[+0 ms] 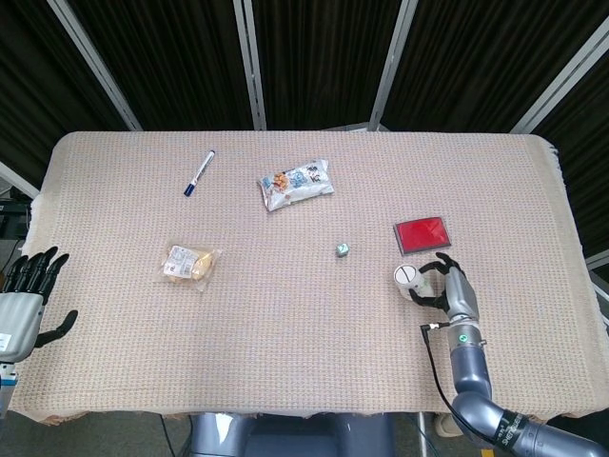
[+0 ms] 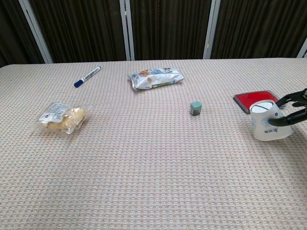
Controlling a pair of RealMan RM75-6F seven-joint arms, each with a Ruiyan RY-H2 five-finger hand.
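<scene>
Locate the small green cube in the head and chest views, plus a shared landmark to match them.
Head view: the small green cube lies just right of centre on the table cloth, left of the red pad.
Chest view: the cube stands right of centre, in the upper half, left of the red pad.
Shared landmark: the red pad, to the cube's right in both views.

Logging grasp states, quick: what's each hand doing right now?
Left hand: open, holding nothing, at the table's edge.
Right hand: holding the white cup.
</scene>
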